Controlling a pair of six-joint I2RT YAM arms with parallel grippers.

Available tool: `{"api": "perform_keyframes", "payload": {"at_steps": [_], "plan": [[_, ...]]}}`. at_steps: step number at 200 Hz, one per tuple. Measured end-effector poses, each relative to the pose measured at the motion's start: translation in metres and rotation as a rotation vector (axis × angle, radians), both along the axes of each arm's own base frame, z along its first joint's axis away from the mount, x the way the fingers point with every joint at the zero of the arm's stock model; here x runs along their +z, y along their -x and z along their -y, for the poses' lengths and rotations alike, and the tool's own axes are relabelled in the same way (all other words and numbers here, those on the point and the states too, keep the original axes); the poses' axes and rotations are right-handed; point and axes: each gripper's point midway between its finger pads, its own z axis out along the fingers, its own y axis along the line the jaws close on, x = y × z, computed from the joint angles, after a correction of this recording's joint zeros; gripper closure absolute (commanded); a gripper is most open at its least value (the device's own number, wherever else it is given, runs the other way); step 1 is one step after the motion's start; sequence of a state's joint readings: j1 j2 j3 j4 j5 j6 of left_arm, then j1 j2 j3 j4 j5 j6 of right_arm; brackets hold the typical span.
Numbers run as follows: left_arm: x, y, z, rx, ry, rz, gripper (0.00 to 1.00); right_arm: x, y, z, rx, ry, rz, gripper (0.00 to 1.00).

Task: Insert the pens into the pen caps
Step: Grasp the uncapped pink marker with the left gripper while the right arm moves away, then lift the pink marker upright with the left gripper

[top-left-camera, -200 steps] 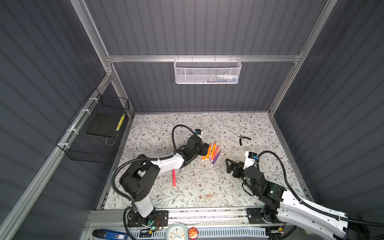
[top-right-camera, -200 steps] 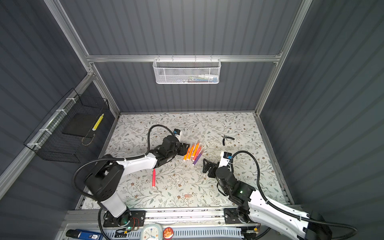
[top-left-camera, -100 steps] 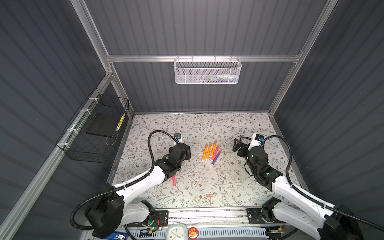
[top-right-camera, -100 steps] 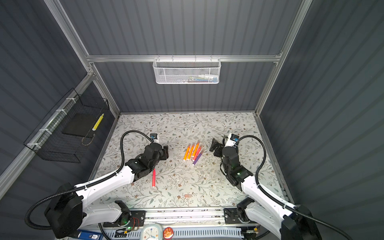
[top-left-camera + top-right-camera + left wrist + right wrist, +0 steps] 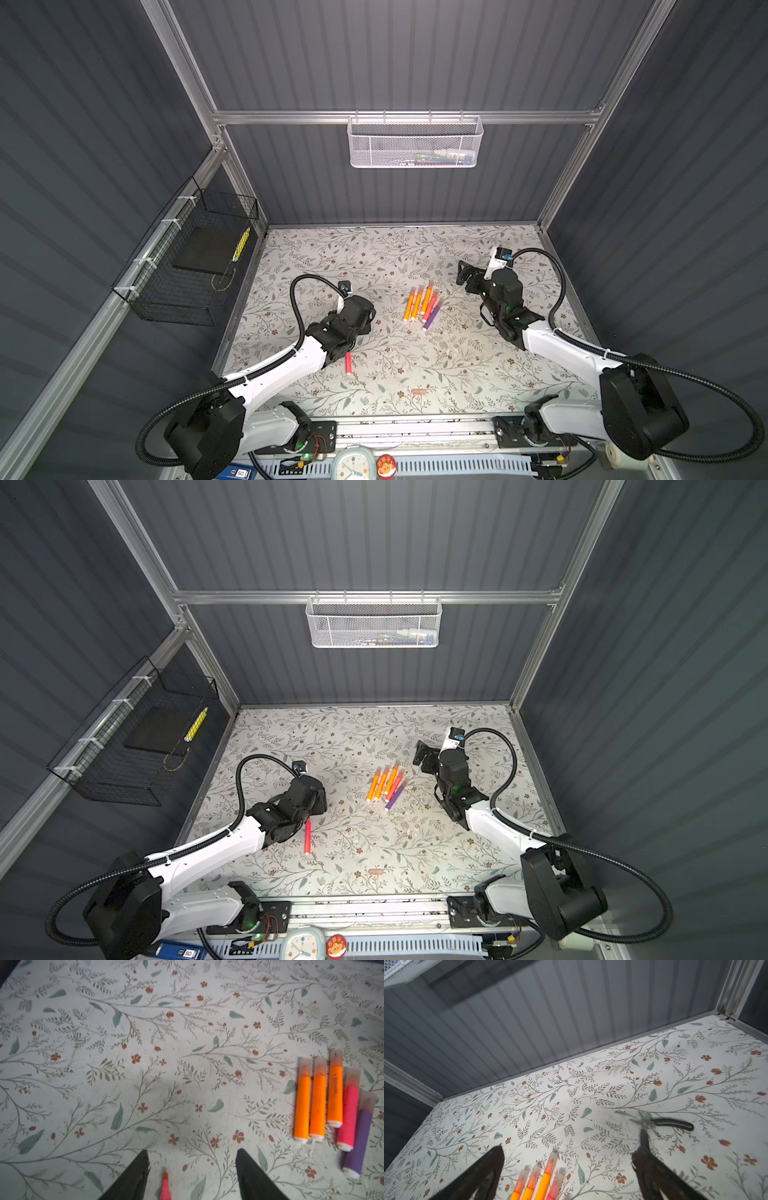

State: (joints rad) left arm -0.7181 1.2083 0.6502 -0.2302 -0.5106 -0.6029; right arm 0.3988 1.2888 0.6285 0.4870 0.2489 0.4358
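My left gripper [image 5: 192, 1153] stood open over the tip of the uncapped red pen [image 5: 165, 1186], my right gripper [image 5: 566, 1150] gaped wide near five capped pens [image 5: 419, 305] lying side by side, one loose cap [image 5: 419, 392] well apart

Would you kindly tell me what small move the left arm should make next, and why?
Probably lower the left gripper and close on the uncapped red pen: its tip shows between the open fingers, and the other five pens already wear caps.
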Motion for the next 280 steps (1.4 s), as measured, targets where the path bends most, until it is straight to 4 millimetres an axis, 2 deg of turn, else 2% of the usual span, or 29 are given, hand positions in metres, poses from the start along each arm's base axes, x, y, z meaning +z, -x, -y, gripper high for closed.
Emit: {"api": "perform_keyframes", "payload": {"at_steps": [50,69,108,150,217,280], "plan": [[-0.036,0.027,-0.01,0.019,0.032,-0.116,0.33,0.031,0.006,0.004,0.013,-0.025,0.083,0.01],[-0.045,0.035,-0.012,0.016,0.038,-0.143,0.33,0.036,0.006,0.005,0.016,-0.03,0.099,0.01],[-0.053,0.04,-0.01,0.025,0.062,-0.179,0.38,0.02,0.0,0.003,0.023,-0.023,0.065,0.01],[-0.065,0.058,-0.01,0.036,0.079,-0.288,0.41,0.002,-0.003,-0.003,0.043,-0.031,0.017,0.01],[-0.085,0.087,-0.015,0.05,0.112,-0.421,0.48,0.001,-0.003,-0.005,0.057,-0.055,0.009,0.01],[-0.086,0.093,-0.016,0.052,0.117,-0.445,0.5,-0.001,-0.001,-0.007,0.068,-0.067,0.002,0.01]]}}
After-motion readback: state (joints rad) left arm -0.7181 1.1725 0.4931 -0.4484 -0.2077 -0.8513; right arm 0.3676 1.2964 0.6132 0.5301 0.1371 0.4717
